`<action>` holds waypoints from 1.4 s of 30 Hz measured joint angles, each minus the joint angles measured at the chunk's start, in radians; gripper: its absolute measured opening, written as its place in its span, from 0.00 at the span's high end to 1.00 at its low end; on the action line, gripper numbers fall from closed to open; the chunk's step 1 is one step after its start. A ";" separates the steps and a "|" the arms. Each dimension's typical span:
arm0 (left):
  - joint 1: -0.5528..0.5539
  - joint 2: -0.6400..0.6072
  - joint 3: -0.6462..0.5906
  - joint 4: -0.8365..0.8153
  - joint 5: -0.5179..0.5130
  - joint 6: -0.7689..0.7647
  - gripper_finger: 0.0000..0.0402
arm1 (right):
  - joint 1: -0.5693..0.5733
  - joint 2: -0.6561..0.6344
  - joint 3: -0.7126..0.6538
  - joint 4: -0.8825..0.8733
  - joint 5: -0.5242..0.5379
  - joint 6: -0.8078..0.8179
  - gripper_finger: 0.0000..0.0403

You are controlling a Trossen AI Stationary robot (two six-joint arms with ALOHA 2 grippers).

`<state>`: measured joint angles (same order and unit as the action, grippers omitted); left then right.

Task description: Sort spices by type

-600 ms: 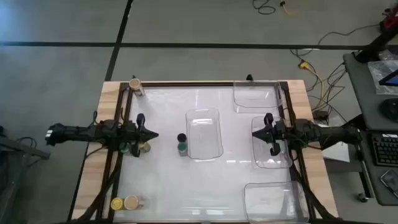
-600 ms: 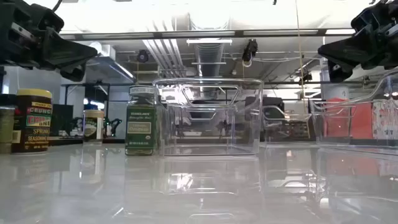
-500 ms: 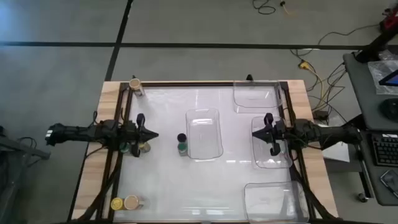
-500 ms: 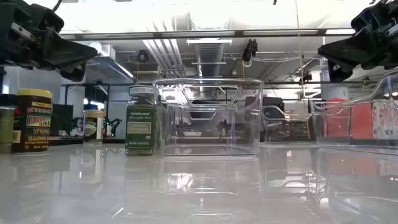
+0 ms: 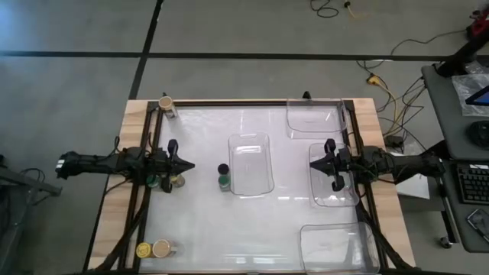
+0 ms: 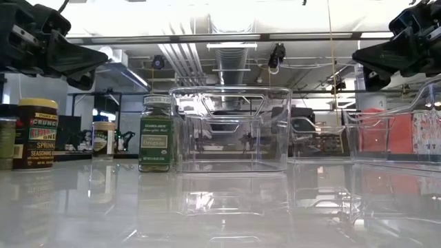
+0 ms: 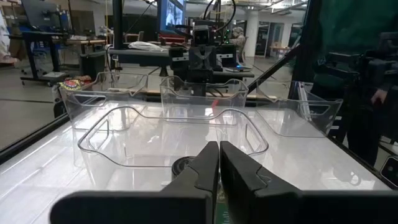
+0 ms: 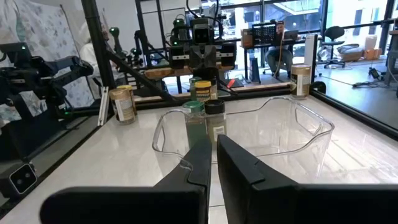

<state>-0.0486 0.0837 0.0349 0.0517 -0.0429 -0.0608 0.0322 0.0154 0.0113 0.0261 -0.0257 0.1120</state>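
Note:
Two spice jars stand side by side left of the centre clear tray (image 5: 251, 163): one with a green lid (image 5: 224, 182) and one with a black lid (image 5: 223, 169). Two more jars (image 5: 153, 182) (image 5: 177, 181) stand under my left arm. A yellow-lidded jar (image 5: 143, 250) and a tan-lidded jar (image 5: 161, 248) stand at the near left corner. A tan jar (image 5: 166, 105) stands at the far left corner. My left gripper (image 5: 189, 165) hangs shut above the table's left side. My right gripper (image 5: 312, 166) hangs shut over the right tray (image 5: 334, 198). Both are well above the table in the low view.
Further clear trays sit at the far right (image 5: 315, 118) and the near right corner (image 5: 336, 248). A dark frame (image 5: 147, 137) runs along the left and right sides of the table. The white tabletop between the jars and the near edge is bare.

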 joint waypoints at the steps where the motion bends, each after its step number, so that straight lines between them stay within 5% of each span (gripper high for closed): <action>1: 0.000 0.000 0.000 0.000 0.000 0.000 1.00 | 0.000 0.000 0.000 0.000 0.000 0.000 0.96; 34: 0.000 0.000 0.000 0.000 0.000 0.000 1.00 | 0.000 0.000 0.000 0.012 0.000 0.004 0.96; 42: 0.000 0.000 0.000 0.000 0.000 0.000 1.00 | 0.000 0.024 0.027 0.088 0.023 0.284 0.96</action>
<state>-0.0483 0.0841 0.0347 0.0521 -0.0429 -0.0607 0.0326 0.0398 0.0384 0.1137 -0.0026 0.3956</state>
